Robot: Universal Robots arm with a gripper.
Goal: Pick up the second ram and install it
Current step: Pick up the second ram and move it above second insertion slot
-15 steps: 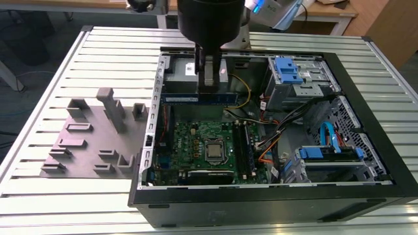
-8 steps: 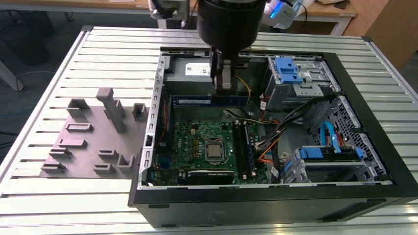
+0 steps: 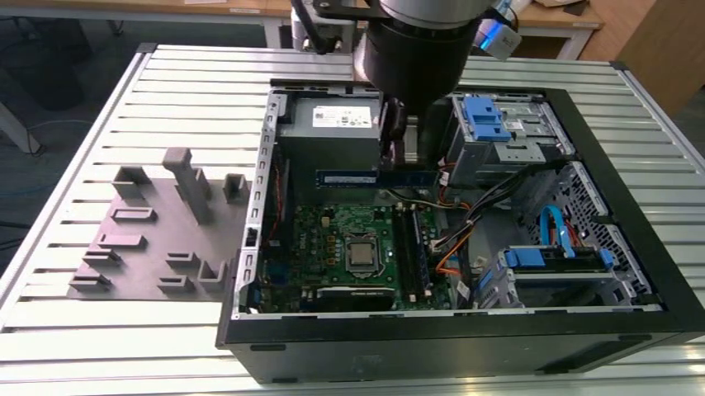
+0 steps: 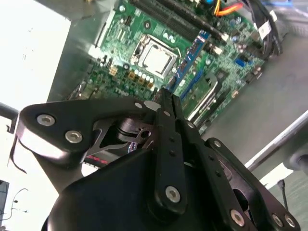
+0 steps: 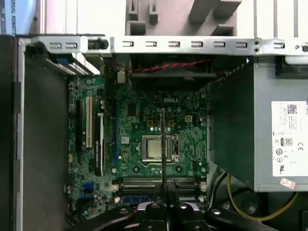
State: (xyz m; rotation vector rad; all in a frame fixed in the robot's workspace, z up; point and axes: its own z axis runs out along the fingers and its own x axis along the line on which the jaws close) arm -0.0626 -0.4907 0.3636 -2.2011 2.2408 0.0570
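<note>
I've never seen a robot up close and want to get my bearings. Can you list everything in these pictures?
second ram: one, dark blue, held above the motherboard
computer case: one, black, open, lying on the table
motherboard: one, green, inside the case
power supply: one, grey, inside the case beside the motherboard
drive brackets: two, blue, in the case toward the exterior view's right
fixture plate: one, grey, on the table at the exterior view's left of the case
table: one, silver, slatted, under everything
gripper: one, black, shut on the second ram
</note>
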